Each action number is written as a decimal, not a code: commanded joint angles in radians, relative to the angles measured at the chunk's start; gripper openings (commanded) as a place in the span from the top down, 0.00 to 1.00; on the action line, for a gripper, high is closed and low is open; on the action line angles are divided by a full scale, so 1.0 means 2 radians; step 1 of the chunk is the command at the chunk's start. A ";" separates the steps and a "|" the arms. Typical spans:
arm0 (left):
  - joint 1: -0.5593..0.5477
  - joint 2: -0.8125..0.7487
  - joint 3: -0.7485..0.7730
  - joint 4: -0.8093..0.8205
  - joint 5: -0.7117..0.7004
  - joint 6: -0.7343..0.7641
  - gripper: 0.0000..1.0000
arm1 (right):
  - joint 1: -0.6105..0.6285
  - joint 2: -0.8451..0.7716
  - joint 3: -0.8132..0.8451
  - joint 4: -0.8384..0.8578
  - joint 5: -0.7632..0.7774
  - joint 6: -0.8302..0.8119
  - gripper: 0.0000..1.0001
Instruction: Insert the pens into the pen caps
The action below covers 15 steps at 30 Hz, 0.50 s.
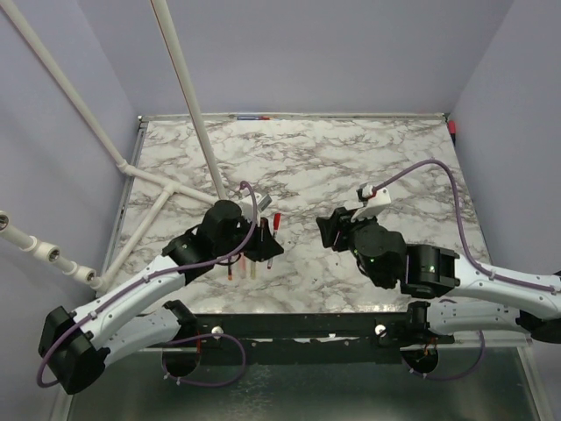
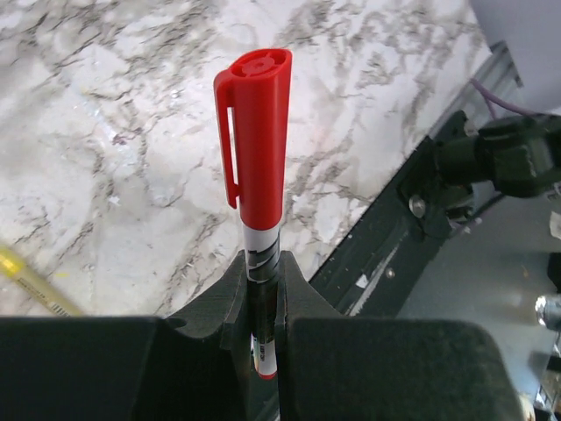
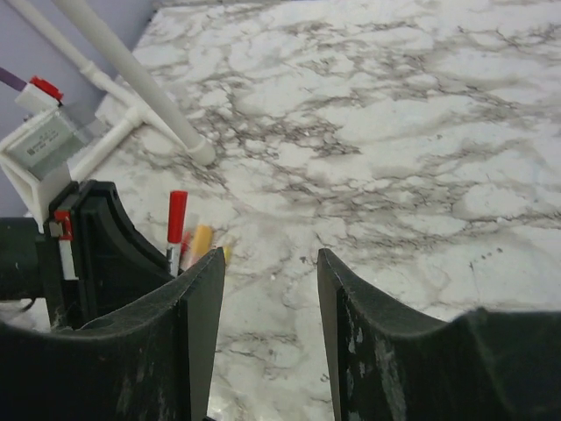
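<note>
marble table [image 1: 368, 167] with loose pens [image 1: 243, 266]

You've got the red pen [image 2: 261, 253] capped: the red cap [image 2: 257, 132] is fully on, clip showing. The pen is pinched between the left fingers [image 2: 213, 305], cap end sticking out. A yellow pen [image 2: 31, 285] lies flat on the surface [image 2: 131, 132] nearby.

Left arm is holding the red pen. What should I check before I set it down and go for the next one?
1. Left gripper grip on red pen: ok, shut on the barrel below the cap.
2. Red cap on the pen: ok, it covers the tip; whether it is fully clicked, cannot tell.
3. Right gripper free: ok, open and empty.
4. Arms apart: ok, a gap shows in the top view.
5. Next pen located: cannot tell; a yellow pen lies on the table, others are mostly hidden.
</note>
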 commanded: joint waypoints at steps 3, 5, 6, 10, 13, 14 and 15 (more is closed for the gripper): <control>0.002 0.071 -0.001 0.006 -0.105 -0.050 1.00 | 0.002 0.009 -0.033 -0.102 0.027 0.080 0.50; 0.002 0.093 0.001 0.008 -0.128 -0.061 1.00 | 0.003 0.007 -0.046 -0.102 0.013 0.092 0.49; 0.001 0.104 0.001 0.010 -0.135 -0.063 1.00 | 0.002 0.005 -0.053 -0.102 0.009 0.097 0.49; 0.001 0.146 0.003 0.016 -0.162 -0.078 1.00 | 0.002 -0.004 -0.076 -0.101 -0.002 0.118 0.49; 0.001 0.175 0.002 0.016 -0.187 -0.088 1.00 | 0.002 -0.014 -0.094 -0.090 -0.012 0.123 0.49; 0.001 0.182 0.001 0.017 -0.195 -0.092 1.00 | 0.002 -0.016 -0.099 -0.086 -0.016 0.124 0.49; 0.001 0.188 0.000 0.016 -0.200 -0.095 1.00 | 0.002 -0.018 -0.104 -0.084 -0.017 0.126 0.49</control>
